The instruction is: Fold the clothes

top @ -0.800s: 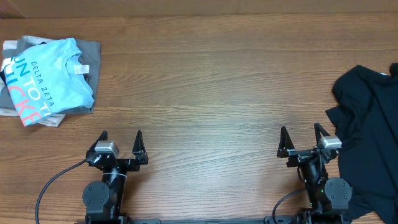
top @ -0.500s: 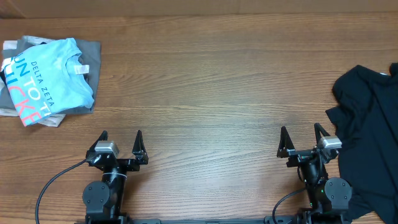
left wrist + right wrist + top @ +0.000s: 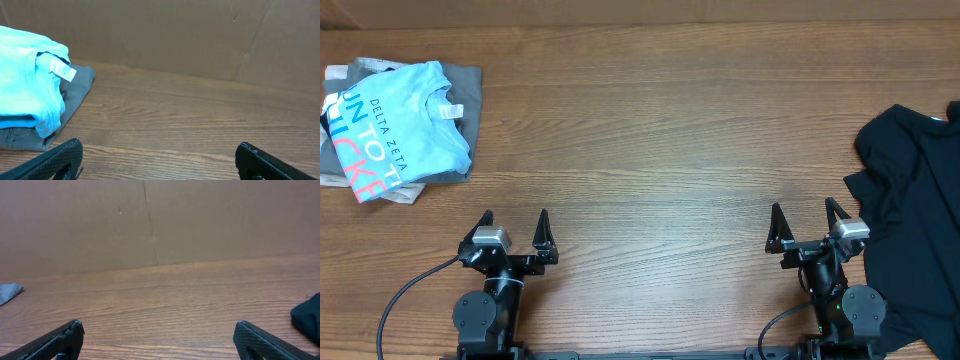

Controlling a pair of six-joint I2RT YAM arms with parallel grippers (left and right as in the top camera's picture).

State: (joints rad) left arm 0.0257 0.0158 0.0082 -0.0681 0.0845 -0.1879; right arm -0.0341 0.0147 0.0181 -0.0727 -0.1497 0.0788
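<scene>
**Black T-shirt (image 3: pixel 910 200) is seen crumpled at the right edge of the wooden table (image 3: pixel 660 130), just beside the wide-spread right gripper (image 3: pixel 803 207).**

The shirt is spread in an unfolded heap. Its near-left part is seen just to the outer side of the right gripper, and its lower folds are laid beside that arm's base. Whether cloth and finger touch cannot be told. Nothing is held between the right jaws, which are parted fully and pointed toward the far side of the table. The left gripper (image 3: pixel 514 214) is likewise held wide and empty, well apart from the black shirt. A folded light-blue "DELTA ZETA" T-shirt (image 3: pixel 395 125) is stacked on a grey folded shirt (image 3: pixel 468 90) at the far left corner. In the right wrist view only a dark edge of the black shirt is caught at the lower right.
</scene>
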